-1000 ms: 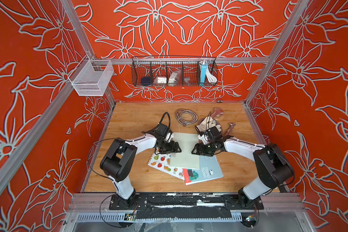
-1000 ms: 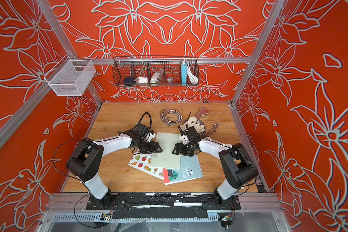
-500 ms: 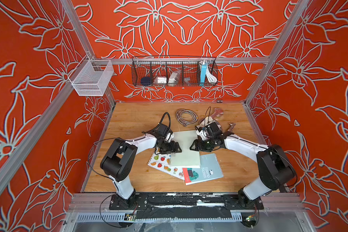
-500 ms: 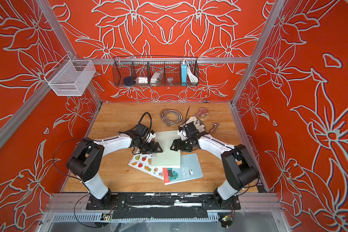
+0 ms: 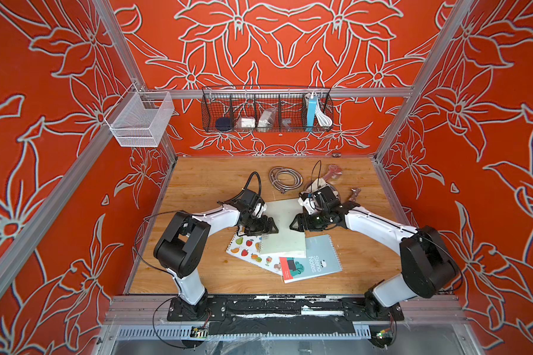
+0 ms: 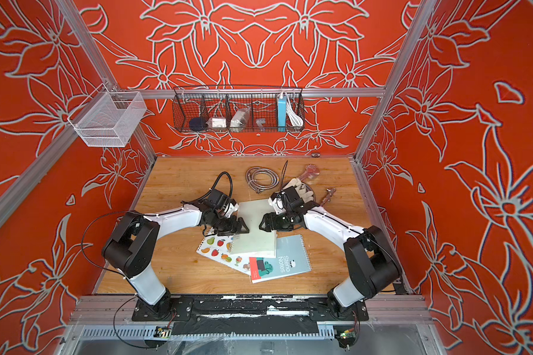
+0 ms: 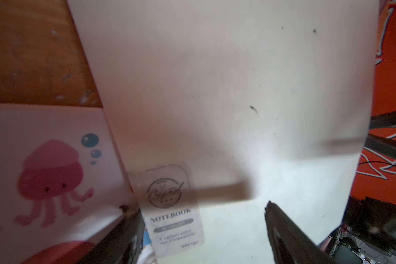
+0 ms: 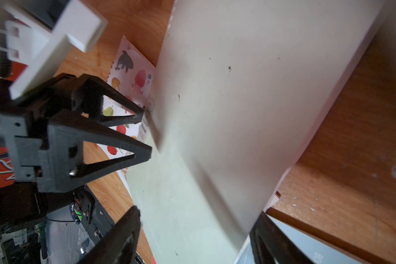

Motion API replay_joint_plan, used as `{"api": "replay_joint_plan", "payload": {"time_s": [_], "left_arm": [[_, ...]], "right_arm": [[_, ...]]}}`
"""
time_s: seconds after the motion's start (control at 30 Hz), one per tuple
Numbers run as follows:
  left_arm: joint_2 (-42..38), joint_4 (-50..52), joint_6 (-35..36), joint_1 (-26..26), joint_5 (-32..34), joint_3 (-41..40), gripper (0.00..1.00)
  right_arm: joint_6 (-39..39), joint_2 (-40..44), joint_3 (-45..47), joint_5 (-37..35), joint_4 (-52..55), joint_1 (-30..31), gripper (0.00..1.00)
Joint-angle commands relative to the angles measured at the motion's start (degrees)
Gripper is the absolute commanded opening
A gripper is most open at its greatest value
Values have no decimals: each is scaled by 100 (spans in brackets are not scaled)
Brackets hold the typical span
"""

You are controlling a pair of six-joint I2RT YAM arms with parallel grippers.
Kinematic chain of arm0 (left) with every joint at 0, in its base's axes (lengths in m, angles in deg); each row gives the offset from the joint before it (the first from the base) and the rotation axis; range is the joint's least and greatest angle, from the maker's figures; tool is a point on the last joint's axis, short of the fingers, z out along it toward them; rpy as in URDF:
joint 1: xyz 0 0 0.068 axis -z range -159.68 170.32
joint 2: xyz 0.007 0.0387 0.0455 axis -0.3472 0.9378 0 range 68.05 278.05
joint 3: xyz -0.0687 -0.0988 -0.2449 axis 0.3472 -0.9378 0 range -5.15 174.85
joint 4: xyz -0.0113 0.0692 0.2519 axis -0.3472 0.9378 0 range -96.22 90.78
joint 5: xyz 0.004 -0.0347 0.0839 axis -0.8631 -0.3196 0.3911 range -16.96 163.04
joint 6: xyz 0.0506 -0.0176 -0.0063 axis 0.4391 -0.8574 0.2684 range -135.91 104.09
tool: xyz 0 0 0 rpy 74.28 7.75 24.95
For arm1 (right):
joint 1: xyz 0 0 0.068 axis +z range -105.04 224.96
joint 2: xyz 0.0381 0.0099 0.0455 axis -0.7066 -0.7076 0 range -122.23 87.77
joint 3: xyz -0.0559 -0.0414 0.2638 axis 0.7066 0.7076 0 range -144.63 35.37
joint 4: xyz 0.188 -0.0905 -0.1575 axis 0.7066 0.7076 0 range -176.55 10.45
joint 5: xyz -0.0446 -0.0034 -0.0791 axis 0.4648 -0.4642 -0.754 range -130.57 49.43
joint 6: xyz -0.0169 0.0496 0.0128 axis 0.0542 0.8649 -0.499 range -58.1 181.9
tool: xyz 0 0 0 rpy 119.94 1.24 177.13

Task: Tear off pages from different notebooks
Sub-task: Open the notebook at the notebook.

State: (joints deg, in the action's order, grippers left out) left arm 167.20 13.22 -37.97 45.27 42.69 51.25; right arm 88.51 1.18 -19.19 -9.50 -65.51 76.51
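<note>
Three notebooks lie overlapped mid-table. A pale grey-green notebook (image 5: 285,236) rests on top of a fruit-picture notebook (image 5: 243,249) and a blue "Steno Notes" notebook (image 5: 320,258). All covers are closed, so the pages are hidden. My left gripper (image 5: 270,231) (image 7: 202,208) stands open at the pale notebook's left edge, over its "NOTEBOOK" label (image 7: 169,205). My right gripper (image 5: 293,226) (image 8: 198,210) stands open over the pale notebook's right side, with its cover (image 8: 226,114) between the fingers. In the right wrist view the left gripper (image 8: 146,133) faces it across the cover.
Behind the arms lie a coiled metal hose (image 5: 285,178), an off-white glove (image 5: 319,184), a wrench (image 5: 334,172) and a small metal tool (image 5: 354,193). A black wire basket (image 5: 266,110) and a white mesh basket (image 5: 139,123) hang on the walls.
My right gripper has shifted a little left and toward the back over the pale notebook, its jaws narrowing slightly. The left arm has not moved.
</note>
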Motion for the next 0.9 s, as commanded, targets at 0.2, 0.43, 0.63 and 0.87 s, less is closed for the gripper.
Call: {"api": "replay_joint_plan", "payload": {"time_s": [0.2,0.43,0.63,0.87], "left_arm": [[61,-116,44,32,-242,-15,79],[-166,-171,107,42,-331,-28,79],[-1188,363,494,73,117,113,81],[-1723,1583,1460,1094,1491,525,88]], "right_arm": [[195,122,139,383,-693,104,71],[186,-169,61,535,-752,154,28],[193,-218,11,261,-504,159,0],[396,-634,-496,4,92,150,0]]}}
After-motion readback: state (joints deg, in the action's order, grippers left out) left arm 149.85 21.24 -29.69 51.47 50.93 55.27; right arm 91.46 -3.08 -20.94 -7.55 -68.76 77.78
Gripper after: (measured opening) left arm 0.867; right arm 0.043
